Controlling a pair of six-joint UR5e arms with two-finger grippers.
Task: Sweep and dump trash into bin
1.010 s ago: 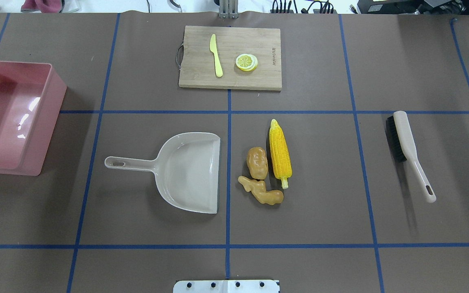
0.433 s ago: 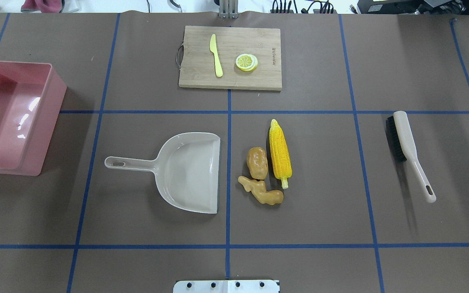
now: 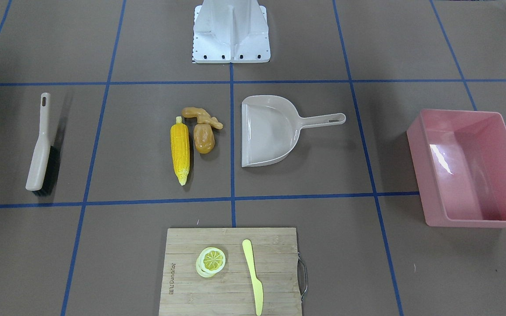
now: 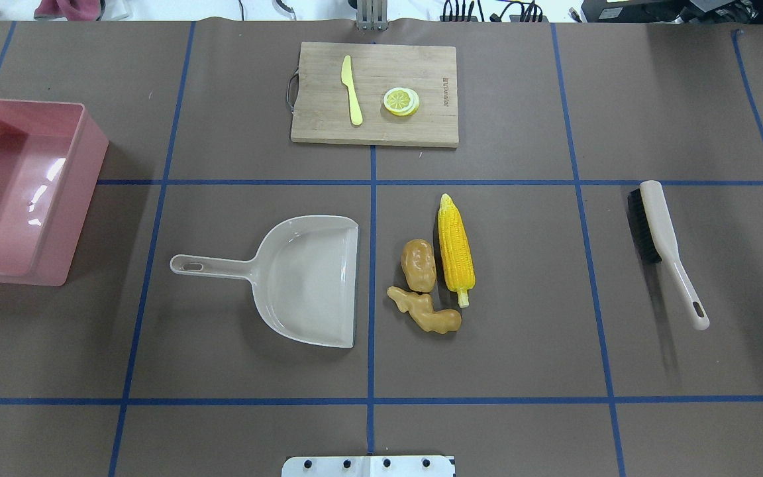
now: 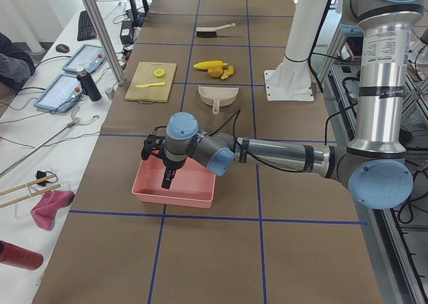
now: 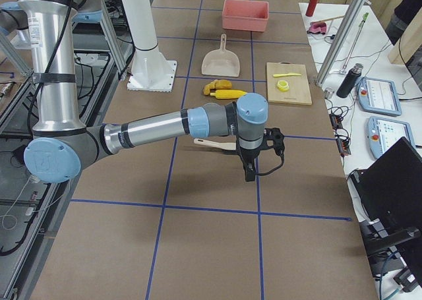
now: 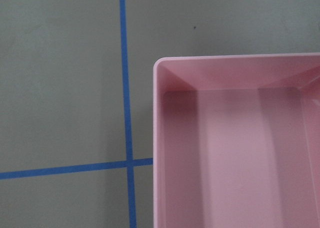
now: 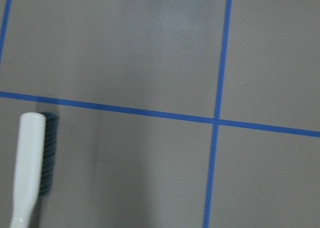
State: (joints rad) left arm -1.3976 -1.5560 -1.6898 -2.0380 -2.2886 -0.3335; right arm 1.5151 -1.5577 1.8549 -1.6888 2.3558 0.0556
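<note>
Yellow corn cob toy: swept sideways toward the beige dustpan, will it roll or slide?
Probably rolls: the yellow corn cob toy is a rounded, tapered cylinder lying broadside to the beige plastic dustpan. The taper may curve its path. It looks rigid.

Bright, even overhead light; soft shadows, one glare spot.
White glare streaks on glossy inside of bin (image 4: pixel 80 192) in overhead & front views. Matte brown tabletop (image 4: pixel 520 331) evenly lit, exc. a pale sheen near top of right wrist view. Brush (image 4: pixel 665 242) throws a long, faint shadow toward robot's side; dustpan (image 4: pixel 308 278) shadow thin & soft-edged. Fixed cams sharp w/ good colour; both wrist views a bit soft, low contrast.
</note>
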